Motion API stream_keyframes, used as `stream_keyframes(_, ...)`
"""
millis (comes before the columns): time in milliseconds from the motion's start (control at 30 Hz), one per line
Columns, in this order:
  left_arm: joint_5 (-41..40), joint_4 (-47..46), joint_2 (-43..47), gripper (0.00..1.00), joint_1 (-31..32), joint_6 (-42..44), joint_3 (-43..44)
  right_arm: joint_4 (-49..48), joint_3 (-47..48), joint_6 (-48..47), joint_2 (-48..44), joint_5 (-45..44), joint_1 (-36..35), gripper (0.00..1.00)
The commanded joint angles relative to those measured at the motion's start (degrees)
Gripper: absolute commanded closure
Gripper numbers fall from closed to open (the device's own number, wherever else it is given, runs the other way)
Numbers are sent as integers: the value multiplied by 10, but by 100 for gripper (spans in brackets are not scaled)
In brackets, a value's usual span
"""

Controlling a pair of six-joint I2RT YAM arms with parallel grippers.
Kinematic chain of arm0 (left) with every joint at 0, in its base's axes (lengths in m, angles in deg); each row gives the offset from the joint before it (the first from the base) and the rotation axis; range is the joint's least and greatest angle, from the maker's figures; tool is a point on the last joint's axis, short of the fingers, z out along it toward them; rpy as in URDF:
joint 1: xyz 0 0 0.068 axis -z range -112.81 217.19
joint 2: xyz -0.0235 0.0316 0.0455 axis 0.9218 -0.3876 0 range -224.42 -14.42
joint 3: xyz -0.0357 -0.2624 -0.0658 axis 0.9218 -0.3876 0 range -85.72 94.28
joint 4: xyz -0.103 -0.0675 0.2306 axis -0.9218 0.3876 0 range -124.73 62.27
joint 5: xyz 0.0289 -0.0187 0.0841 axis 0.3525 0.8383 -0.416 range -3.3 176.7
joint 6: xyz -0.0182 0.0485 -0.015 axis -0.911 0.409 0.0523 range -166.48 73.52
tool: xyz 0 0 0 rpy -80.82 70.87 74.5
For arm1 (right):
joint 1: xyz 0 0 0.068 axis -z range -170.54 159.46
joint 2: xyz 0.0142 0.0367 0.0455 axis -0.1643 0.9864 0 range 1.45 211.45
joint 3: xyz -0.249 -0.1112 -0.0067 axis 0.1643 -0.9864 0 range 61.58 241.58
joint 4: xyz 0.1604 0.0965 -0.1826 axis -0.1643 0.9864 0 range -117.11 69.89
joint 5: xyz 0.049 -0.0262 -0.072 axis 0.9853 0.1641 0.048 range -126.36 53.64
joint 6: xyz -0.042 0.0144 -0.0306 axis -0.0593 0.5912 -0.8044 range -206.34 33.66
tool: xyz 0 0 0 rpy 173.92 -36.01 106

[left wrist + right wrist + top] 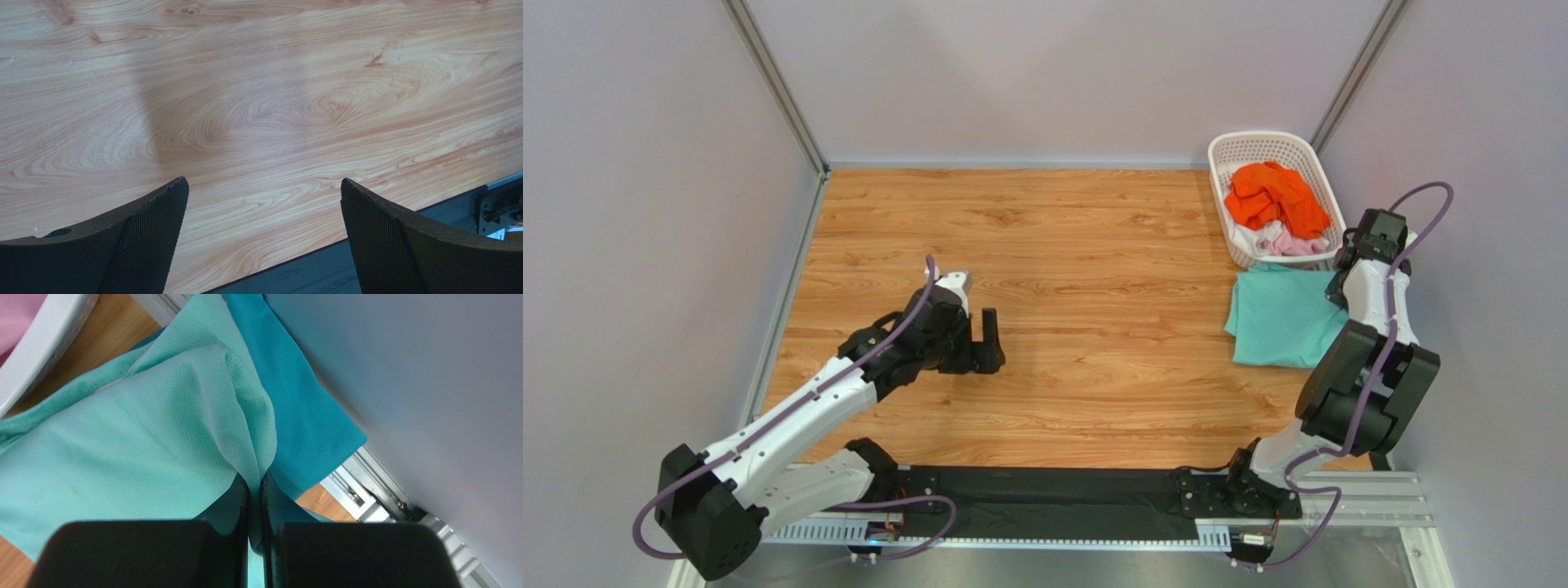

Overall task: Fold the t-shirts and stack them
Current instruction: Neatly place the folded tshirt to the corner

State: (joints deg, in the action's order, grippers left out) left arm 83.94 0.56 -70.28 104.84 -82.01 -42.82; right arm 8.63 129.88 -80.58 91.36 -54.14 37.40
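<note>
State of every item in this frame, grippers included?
Left gripper: open, empty.
Right gripper: shut on mint shirt.
Mint shirt: flat on table, one fold pinched.
Teal shirt: partly under mint shirt.
Orange shirt: crumpled in basket.
Pink shirt: crumpled in basket.
White shirt: crumpled in basket.
Basket: upright.

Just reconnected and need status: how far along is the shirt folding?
Done: teal blue t-shirt and mint green t-shirt are out on the table. In hand: right gripper pinches the mint one. Remaining: orange t-shirt, pink t-shirt, white t-shirt in the basket. Left gripper open, empty.
</note>
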Motion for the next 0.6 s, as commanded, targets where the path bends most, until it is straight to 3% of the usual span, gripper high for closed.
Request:
stream_keyframes(0,12,-15,0,0,-5,14,6,-91,24,18,23,-31,19,100)
stream_keyframes(133,10,-15,3,0,-6,13,4,-100,43,18,48,-59,41,100)
stream_keyframes(233,11,-17,3,0,-6,15,5,-120,36,23,54,-30,44,99)
stream_keyframes(333,15,-16,0,0,-6,15,6,-120,35,34,63,-9,43,45)
stream_keyframes(367,16,-17,1,0,-6,15,5,-118,35,35,64,-6,43,20)
stream_keyframes(400,15,-17,1,0,-6,15,3,-114,35,38,62,-1,44,11)
stream_keyframes(567,21,-20,2,0,-6,15,3,-91,19,46,20,33,22,9)
